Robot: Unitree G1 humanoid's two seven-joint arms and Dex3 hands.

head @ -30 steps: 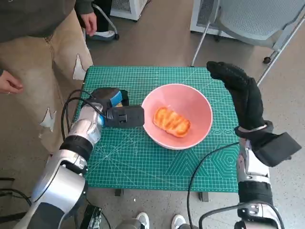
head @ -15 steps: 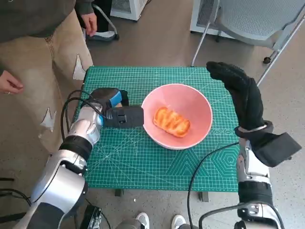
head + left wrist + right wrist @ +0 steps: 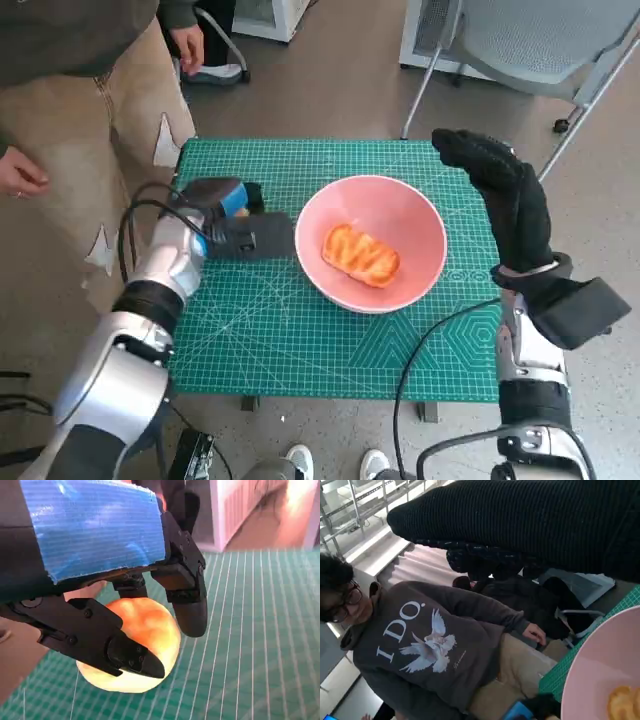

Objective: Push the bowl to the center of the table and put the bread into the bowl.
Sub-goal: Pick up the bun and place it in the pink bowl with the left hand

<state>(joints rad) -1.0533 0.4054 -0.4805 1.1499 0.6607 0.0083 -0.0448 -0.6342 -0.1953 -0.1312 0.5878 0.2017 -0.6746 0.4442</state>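
Bread [image 3: 360, 254] lying in pink bowl [image 3: 420, 215] mid-worktop [image 3: 290, 330], long axis running diagonally from far-left to near-right, left hand [image 3: 228, 205] closed around a round orange bun just left of bowl, right hand [image 3: 500, 195] raised with fingers spread, grasping nothing, beside bowl's right rim

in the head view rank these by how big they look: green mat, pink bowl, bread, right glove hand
1. green mat, by far the largest.
2. pink bowl.
3. right hand, the long black glove; raised nearer the camera than the bowl, so this rank is unsure.
4. bread, the smallest, lying in the bowl.
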